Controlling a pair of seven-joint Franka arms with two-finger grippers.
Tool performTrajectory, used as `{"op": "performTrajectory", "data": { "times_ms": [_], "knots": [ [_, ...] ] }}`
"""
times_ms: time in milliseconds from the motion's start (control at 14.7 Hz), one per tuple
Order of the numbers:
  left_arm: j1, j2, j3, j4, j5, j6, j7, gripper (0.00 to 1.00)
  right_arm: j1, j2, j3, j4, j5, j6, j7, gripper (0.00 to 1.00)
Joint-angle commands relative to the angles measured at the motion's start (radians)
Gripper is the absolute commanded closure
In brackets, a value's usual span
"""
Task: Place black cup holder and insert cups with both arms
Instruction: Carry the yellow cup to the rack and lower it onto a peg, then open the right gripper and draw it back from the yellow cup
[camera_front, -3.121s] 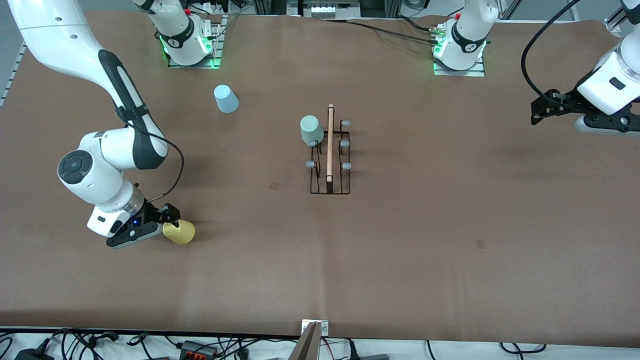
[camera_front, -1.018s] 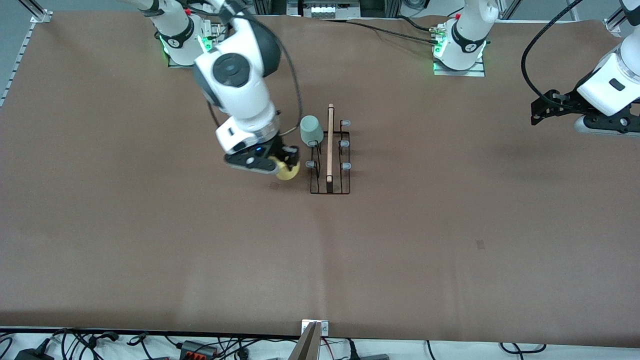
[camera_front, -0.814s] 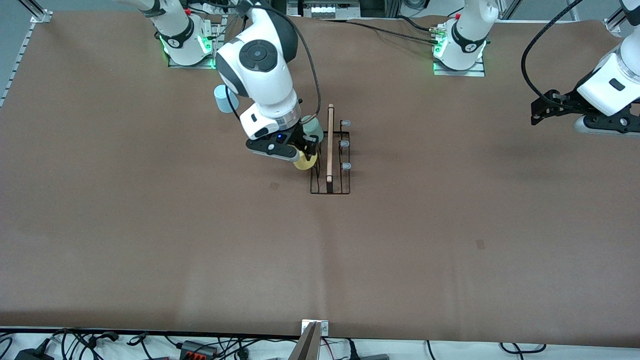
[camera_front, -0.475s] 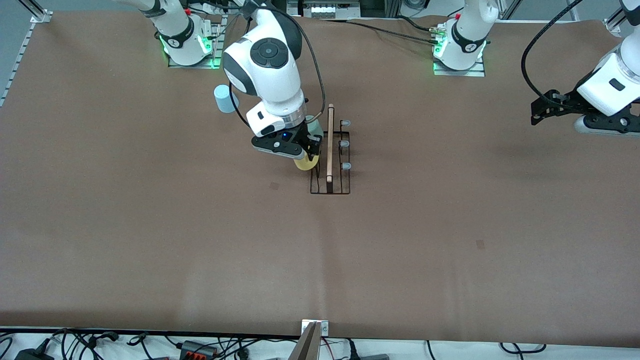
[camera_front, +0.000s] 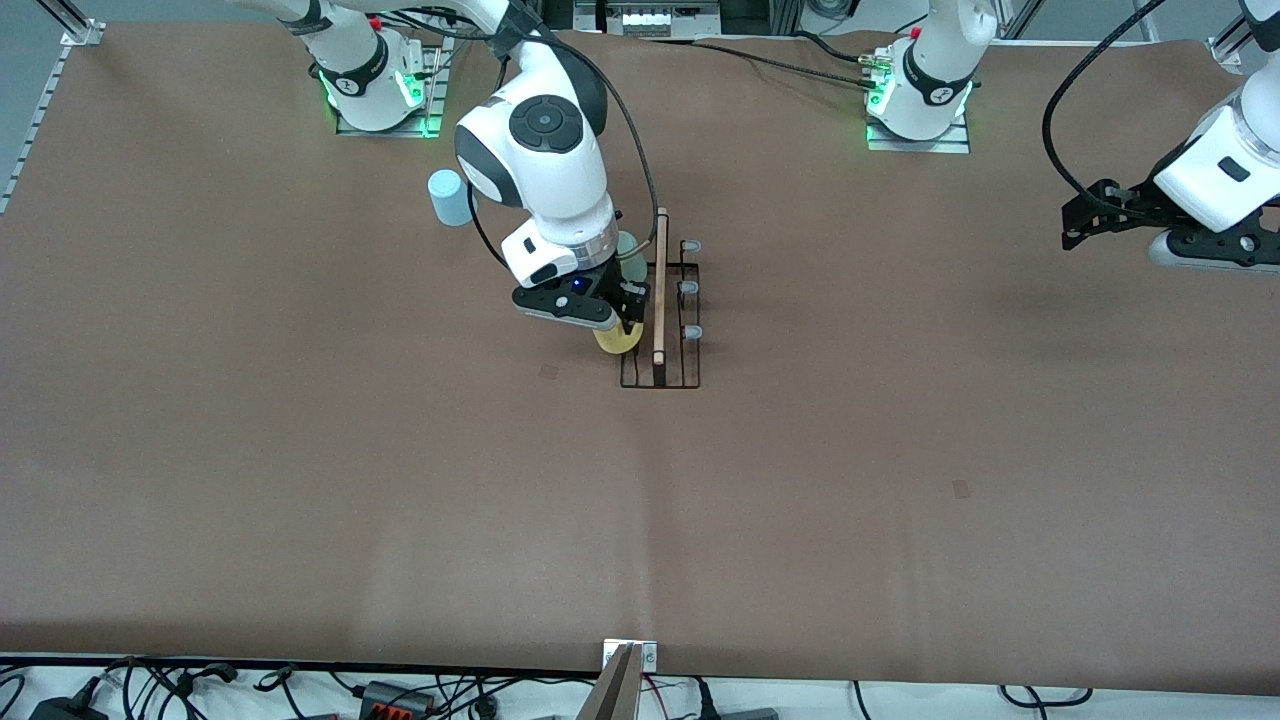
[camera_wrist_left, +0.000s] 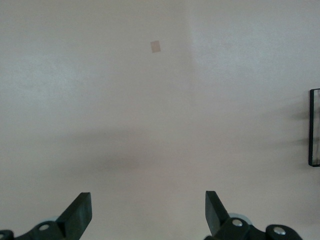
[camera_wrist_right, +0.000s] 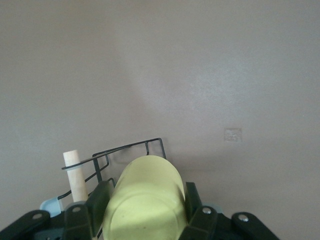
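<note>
The black cup holder (camera_front: 671, 340) stands mid-table, its wooden rod handle (camera_front: 660, 290) on top and pale-blue-tipped pegs (camera_front: 690, 288) on both sides. A pale green cup (camera_front: 632, 255) sits on a peg on the side toward the right arm's end, partly hidden by the right arm. My right gripper (camera_front: 622, 320) is shut on the yellow cup (camera_front: 617, 340) and holds it over the rack's pegs beside the handle. In the right wrist view the yellow cup (camera_wrist_right: 145, 200) lies between the fingers, over the rack (camera_wrist_right: 127, 152). A light blue cup (camera_front: 449, 197) stands upside down near the right arm's base. My left gripper (camera_front: 1085, 218) is open and empty.
The left arm waits over the left arm's end of the table. Its wrist view shows bare brown table (camera_wrist_left: 150, 115) and a rack corner (camera_wrist_left: 314, 127). Cables and a metal bracket (camera_front: 628, 660) lie at the front edge.
The right arm carried the yellow cup from the table toward the right arm's end to the rack and now holds it above the pegs. The left arm has not moved.
</note>
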Motion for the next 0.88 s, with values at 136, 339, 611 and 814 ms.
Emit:
{"op": "performTrajectory", "data": {
  "times_ms": [136,339,611,814],
  "knots": [
    [-0.002,0.009,0.003,0.028,0.008,-0.023,0.015,0.00,0.002,0.019,0.001,0.021,-0.019,0.034,0.001,0.00],
    [-0.002,0.009,0.003,0.026,0.008,-0.023,0.015,0.00,-0.035,-0.036,0.000,0.022,0.005,0.019,-0.003,0.00],
    [-0.002,0.009,0.003,0.028,0.008,-0.023,0.015,0.00,-0.244,-0.175,0.040,0.012,0.132,-0.201,-0.311,0.00],
    [-0.001,0.009,0.003,0.026,0.008,-0.023,0.015,0.00,-0.432,-0.283,0.041,0.004,0.146,-0.398,-0.604,0.00]
  ]
}}
